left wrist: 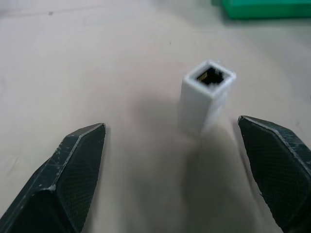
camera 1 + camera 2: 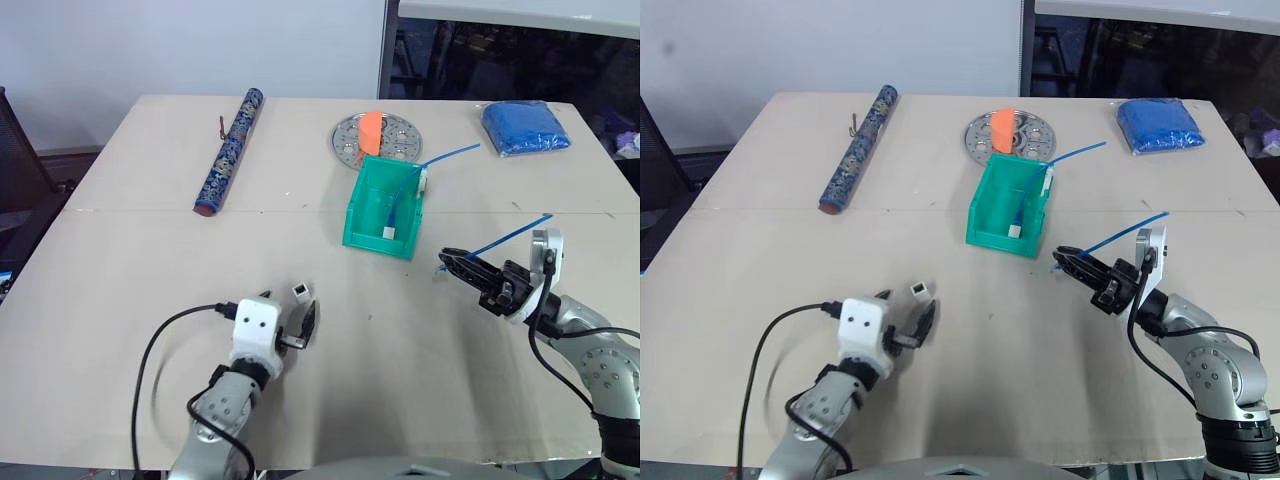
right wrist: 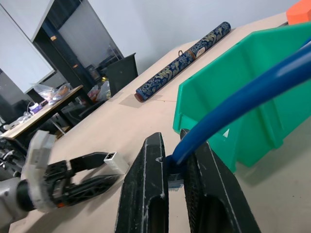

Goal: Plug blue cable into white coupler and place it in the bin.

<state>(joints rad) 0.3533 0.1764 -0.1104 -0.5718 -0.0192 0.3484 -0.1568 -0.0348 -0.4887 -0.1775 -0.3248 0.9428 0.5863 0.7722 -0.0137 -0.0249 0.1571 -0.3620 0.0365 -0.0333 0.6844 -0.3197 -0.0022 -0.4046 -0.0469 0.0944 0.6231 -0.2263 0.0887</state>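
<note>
The white coupler point(image 2: 301, 292) stands upright on the table with its dark socket facing up; it is also in the left wrist view point(image 1: 206, 97). My left gripper point(image 2: 290, 315) lies low at the table, open, its fingers either side of the coupler and just short of it. To the right, my right gripper point(image 2: 447, 262) is shut on the plug end of the blue cable point(image 2: 510, 237), whose free length trails back over the wrist. In the right wrist view the cable point(image 3: 243, 102) runs out from between the closed fingers point(image 3: 146, 194). The teal bin point(image 2: 375, 240) sits beyond, mid-table.
Inside the bin lies another blue cable with a white block point(image 2: 390, 232). Behind it is a round perforated plate point(image 2: 400, 135) with an orange piece point(image 2: 371, 128). A patterned blue roll point(image 2: 229, 152) lies far left and a folded blue cloth point(image 2: 525, 127) far right.
</note>
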